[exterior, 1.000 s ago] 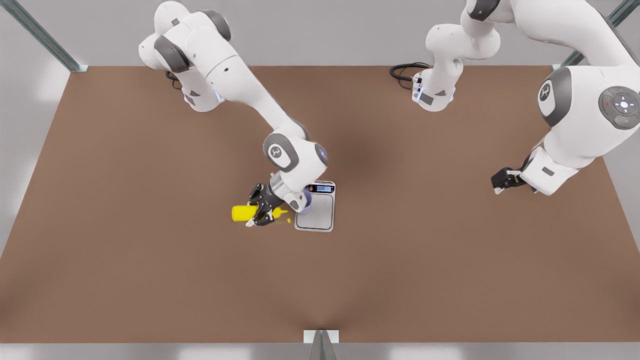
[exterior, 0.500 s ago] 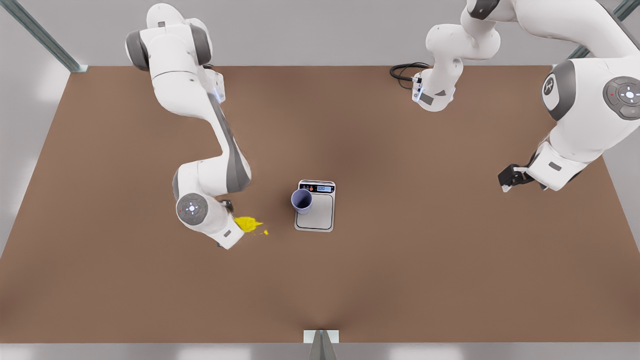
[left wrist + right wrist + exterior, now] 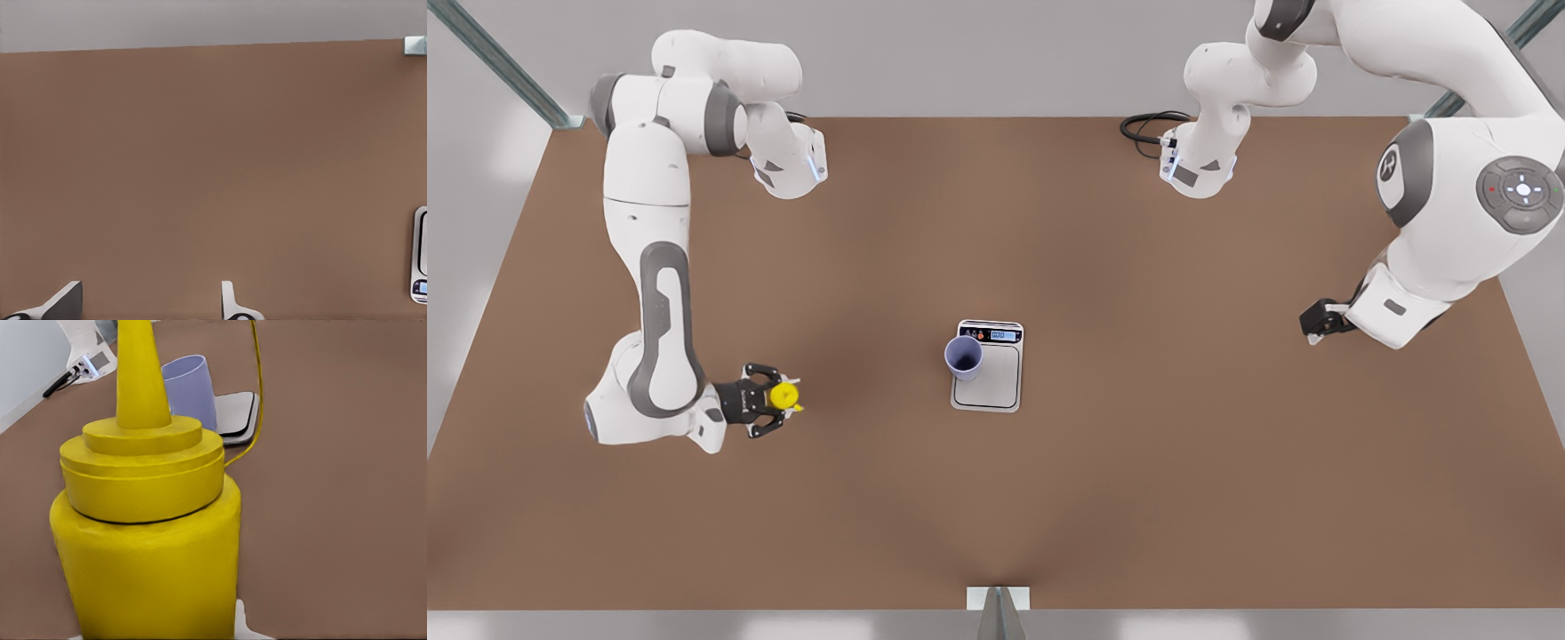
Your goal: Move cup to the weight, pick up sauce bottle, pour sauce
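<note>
- I am seeing the right gripper (image 3: 781,397) at the front view's left, its fingers closing on the sauce bottle (image 3: 784,395) — the bottle is standing upright in that grip, nozzle up, well apart from the weight (image 3: 996,378).
- From the right wrist view the sauce bottle (image 3: 147,540) is sitting close to the camera, with the cup (image 3: 189,390) and the weight (image 3: 235,417) farther off behind it.
- The cup (image 3: 964,356) is standing upright on the weight's edge toward the front view's left, just beside the dark display strip.
- The left gripper (image 3: 1319,322) is waiting over the bare brown surface (image 3: 1138,462) at the front view's right — in the left wrist view its fingers (image 3: 229,303) are standing wide apart, holding nothing.
</note>
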